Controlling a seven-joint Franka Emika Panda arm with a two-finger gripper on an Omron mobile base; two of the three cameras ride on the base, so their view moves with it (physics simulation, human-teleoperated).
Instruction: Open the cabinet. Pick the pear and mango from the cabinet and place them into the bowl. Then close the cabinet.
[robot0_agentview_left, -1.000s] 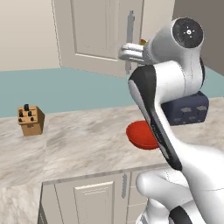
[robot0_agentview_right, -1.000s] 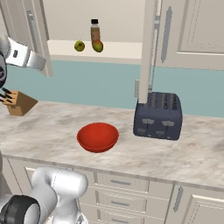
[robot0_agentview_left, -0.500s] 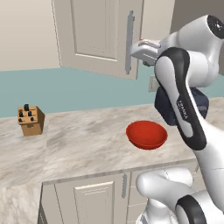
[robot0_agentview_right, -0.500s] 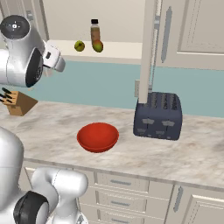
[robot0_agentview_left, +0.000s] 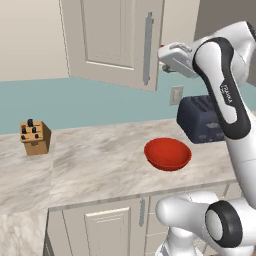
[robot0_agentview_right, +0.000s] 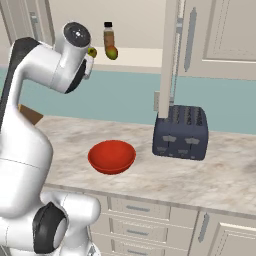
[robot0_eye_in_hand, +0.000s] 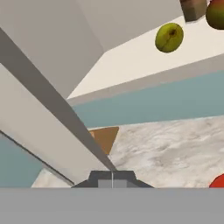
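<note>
While both doors of the cabinet stand swung out over the marble counter, the white arm holds its gripper raised beside the left door's grey bar handle, jaws pressed together with nothing between them. On the pale shelf inside, the pear lies yellow-green and apart from the hand; just beside it stands a brown black-capped bottle, and the mango, orange-red going to green, sits right against the bottle's foot. Well below the shelf, the bowl, red and glossy, rests on the counter holding nothing. Near the bowl, on the side under the right door, sits a dark toaster, apart from it. Far along the counter on the bowl's other side, a wooden knife block stands against the teal wall. From the hand view, the left door's edge runs diagonally close to the camera.
</note>
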